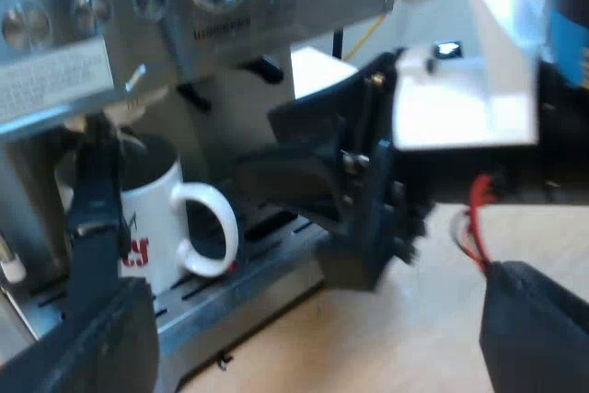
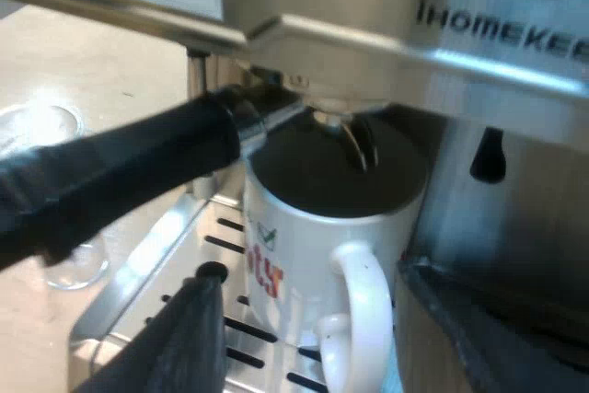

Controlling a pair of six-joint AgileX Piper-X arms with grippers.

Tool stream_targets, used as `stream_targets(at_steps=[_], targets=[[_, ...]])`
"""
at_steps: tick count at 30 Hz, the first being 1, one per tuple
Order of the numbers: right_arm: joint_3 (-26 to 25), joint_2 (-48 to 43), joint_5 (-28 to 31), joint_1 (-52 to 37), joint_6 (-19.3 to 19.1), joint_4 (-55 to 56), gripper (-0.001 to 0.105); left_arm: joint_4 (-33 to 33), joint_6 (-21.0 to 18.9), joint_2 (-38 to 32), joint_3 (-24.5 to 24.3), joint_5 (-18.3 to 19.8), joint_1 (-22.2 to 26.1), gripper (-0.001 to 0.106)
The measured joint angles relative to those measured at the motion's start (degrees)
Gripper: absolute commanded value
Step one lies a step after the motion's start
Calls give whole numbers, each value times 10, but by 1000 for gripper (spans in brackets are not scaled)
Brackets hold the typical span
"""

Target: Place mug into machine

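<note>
The white mug (image 1: 152,218) with red print stands upright on the machine's drip tray (image 1: 258,260), right under the metal holder's spout (image 2: 354,140). The holder's dark handle (image 2: 120,172) sticks out from the machine's front over the mug's rim. My right gripper (image 2: 308,273) is open, with the mug (image 2: 294,246) and its loop handle (image 2: 359,319) in the gap between its fingers, which are apart from the mug. From the left wrist, the right gripper (image 1: 253,146) points at the mug's handle. My left gripper (image 1: 317,301) hangs open over the wooden table, holding nothing.
The espresso machine (image 1: 212,16) has dials and a pressure gauge above the mug. A measuring glass (image 2: 55,190) stands on the table beside the drip tray (image 2: 184,246). A blue object (image 1: 566,29) sits behind the right arm.
</note>
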Motion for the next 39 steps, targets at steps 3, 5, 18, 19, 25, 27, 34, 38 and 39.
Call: stream_targets(at_steps=[3,5,18,19,25,27,34,38,39], targets=[[0,-21,17,19,0,12,44,2,0,0,-11,0,0,73],[0,-34,22,28,0,18,44,2,0,-1,-16,0,0,73],[0,-106,35,52,-3,35,0,16,0,-1,-58,0,0,73],[0,-104,35,52,-5,35,0,17,0,-1,-58,0,0,73],[0,-94,2,39,-18,7,0,17,0,-1,-58,0,0,73],[0,-81,-10,27,-21,-10,0,17,0,-1,-58,0,0,73],[-18,-41,-61,-9,-44,-33,0,17,0,-1,-58,-5,0,73],[-42,-20,-68,-10,-55,-34,0,10,0,-1,-58,-13,0,73],[-51,-14,-67,-11,-56,-35,0,8,0,-1,-58,-13,0,73]])
